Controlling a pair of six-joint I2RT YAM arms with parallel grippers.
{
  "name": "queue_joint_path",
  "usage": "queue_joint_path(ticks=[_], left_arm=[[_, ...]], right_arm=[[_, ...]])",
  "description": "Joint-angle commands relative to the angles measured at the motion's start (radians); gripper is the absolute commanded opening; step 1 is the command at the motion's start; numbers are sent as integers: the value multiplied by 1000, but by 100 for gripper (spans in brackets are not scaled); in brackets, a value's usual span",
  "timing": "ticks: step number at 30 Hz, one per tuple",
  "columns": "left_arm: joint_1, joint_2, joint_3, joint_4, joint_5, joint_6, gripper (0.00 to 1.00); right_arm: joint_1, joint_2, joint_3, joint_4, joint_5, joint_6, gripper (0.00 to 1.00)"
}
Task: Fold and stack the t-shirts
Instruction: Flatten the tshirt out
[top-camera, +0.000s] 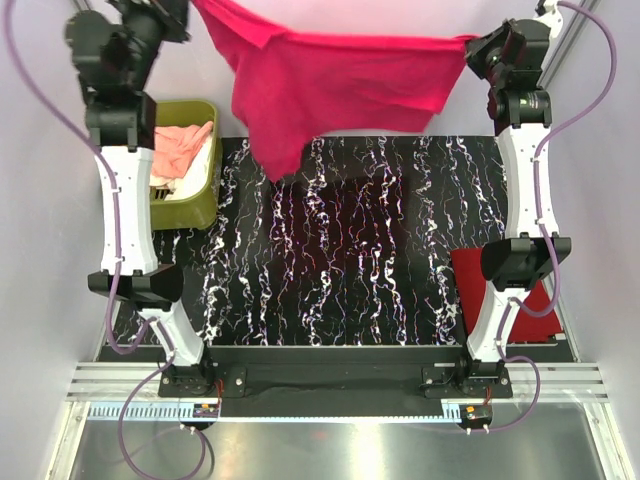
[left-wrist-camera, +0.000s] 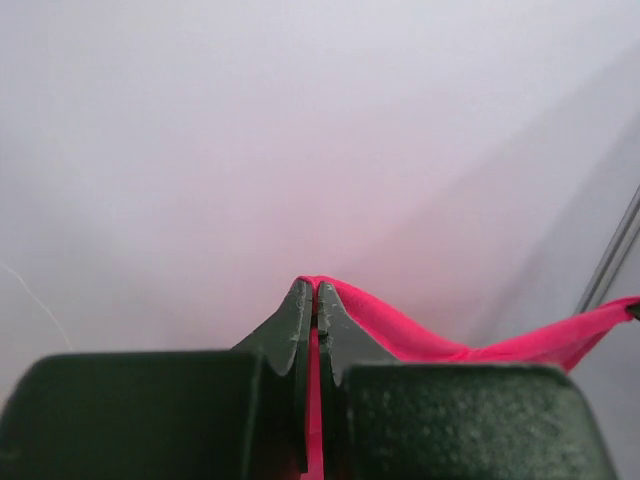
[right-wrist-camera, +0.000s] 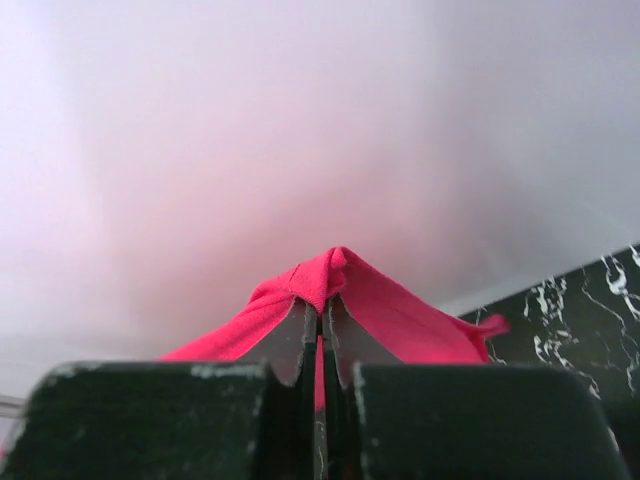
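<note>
The black marbled tabletop (top-camera: 330, 260) spreads out in front of you. The hot pink t-shirt (top-camera: 330, 85) is strung in the air above its far edge, hanging between the two arms, with its lowest fold dangling just over the far-left part of the surface. To the left sits the olive-green tub (top-camera: 203, 205) with the peach-pink t-shirt (top-camera: 185, 145) heaped inside. The darker red t-shirt (top-camera: 540, 305) lies flat at the near right corner, partly behind the right arm. The left jaws and the right jaws are each clenched on a thin pinch of pink cloth, one at either top end. Watch those grips: so little fabric is caught that a sharp pull apart could slip one end free. The sagging, uneven drape will also likely land creased if you lower it without spreading it first.
</note>
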Motion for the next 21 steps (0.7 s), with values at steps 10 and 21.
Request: queue_joint_path(ticks=[10, 21], left_arm=[[91, -223, -520, 244, 167, -136, 0], [59, -534, -1087, 1, 6, -188, 0]], right_arm=[[-2, -173, -338, 68, -46, -36, 0], [-30, -368, -893, -48, -29, -57, 0]])
